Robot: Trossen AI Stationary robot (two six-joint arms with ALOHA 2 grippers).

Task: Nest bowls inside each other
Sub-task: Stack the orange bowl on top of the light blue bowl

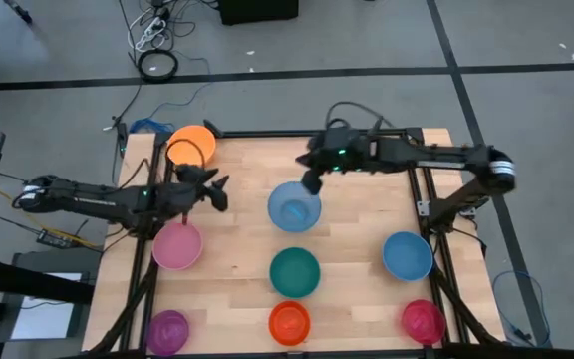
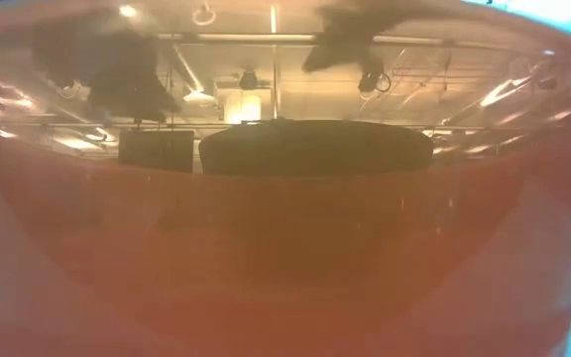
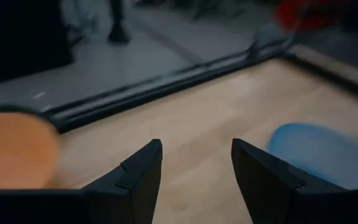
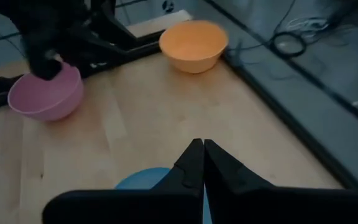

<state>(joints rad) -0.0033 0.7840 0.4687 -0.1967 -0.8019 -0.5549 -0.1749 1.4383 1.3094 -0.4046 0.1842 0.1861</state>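
Over the pale wooden table (image 1: pixel 237 269) we are watching the left gripper (image 1: pixel 214 189) hanging spread between smooth round plastic bowls, orange (image 1: pixel 190 146) and pink (image 1: pixel 177 245); the right gripper (image 1: pixel 311 183), pinched empty, is hovering above the light blue bowl (image 1: pixel 294 207).

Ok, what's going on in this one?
Eight bowls sit apart on the table, none nested yet. The right end effector is shut and empty, well above the light blue bowl. The left end effector hangs open and empty between the orange bowl and the pink bowl.
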